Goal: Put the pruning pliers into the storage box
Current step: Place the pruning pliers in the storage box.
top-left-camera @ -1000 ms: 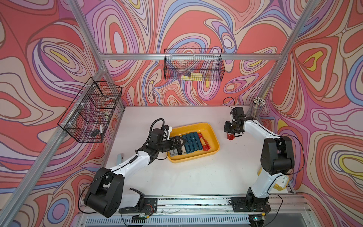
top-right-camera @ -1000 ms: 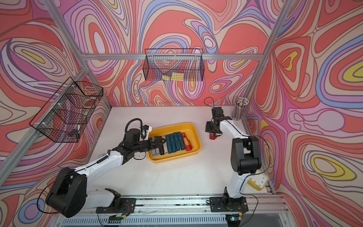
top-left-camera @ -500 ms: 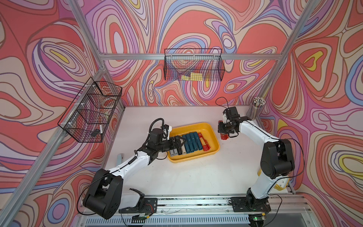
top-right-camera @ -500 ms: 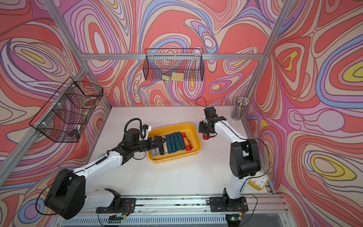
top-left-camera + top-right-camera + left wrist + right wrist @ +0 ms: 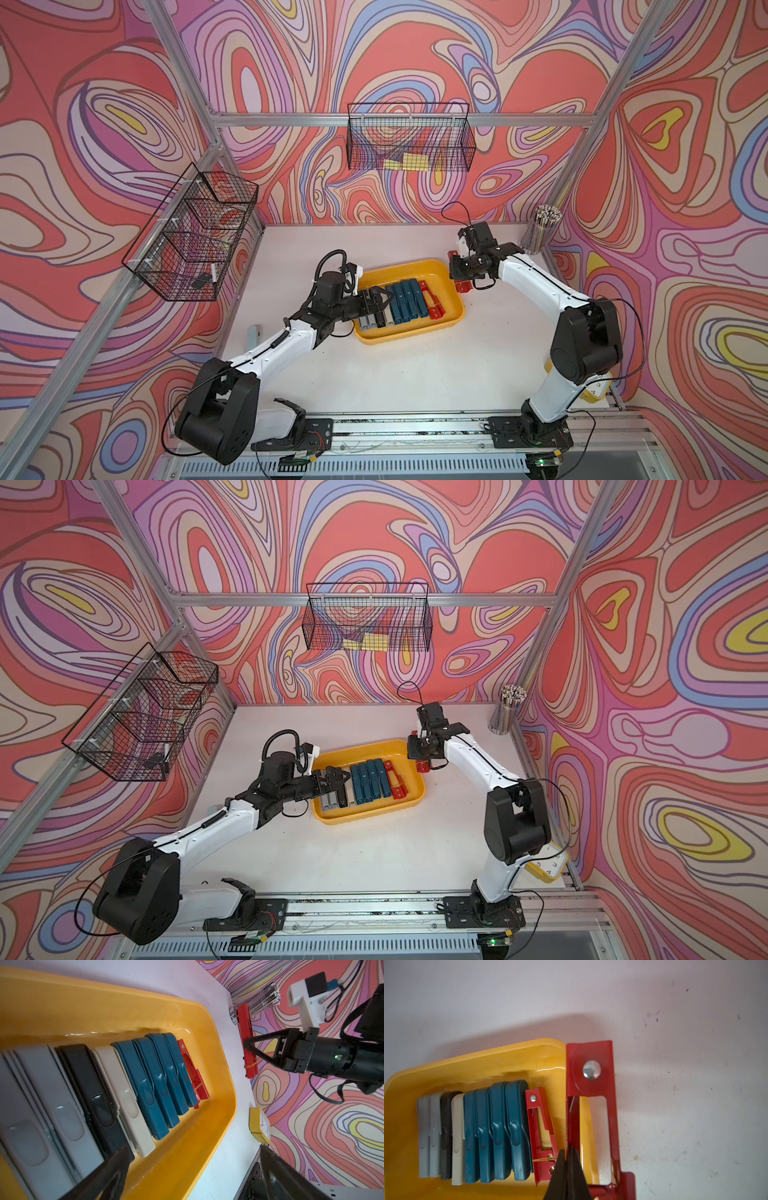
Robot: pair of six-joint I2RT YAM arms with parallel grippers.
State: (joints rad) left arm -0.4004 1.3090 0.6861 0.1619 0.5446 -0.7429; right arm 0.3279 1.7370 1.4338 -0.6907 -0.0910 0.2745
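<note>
Right gripper (image 5: 567, 1165) clamped red pliers (image 5: 591, 1076) at the box (image 5: 411, 337) rim.
Left gripper (image 5: 384, 300) gaped over grey pliers (image 5: 366, 322) inside the box.

Reading the white tabletop (image 5: 415, 374) as a dial in both top views, a black wire basket (image 5: 410, 137) hangs on the back wall at 12 o'clock with flat yellow pieces (image 5: 409, 161) inside. Another wire basket (image 5: 191, 245), this one partitioned, hangs on the side wall near 9 o'clock. A clear holder of thin white-tipped sticks (image 5: 542, 228) stands upright in the 2 o'clock corner, a small yellow clock (image 5: 548, 864) sits at the table's edge near 4 o'clock, and a pale blue-grey object (image 5: 253, 334), too small to identify, lies at 8 o'clock.
</note>
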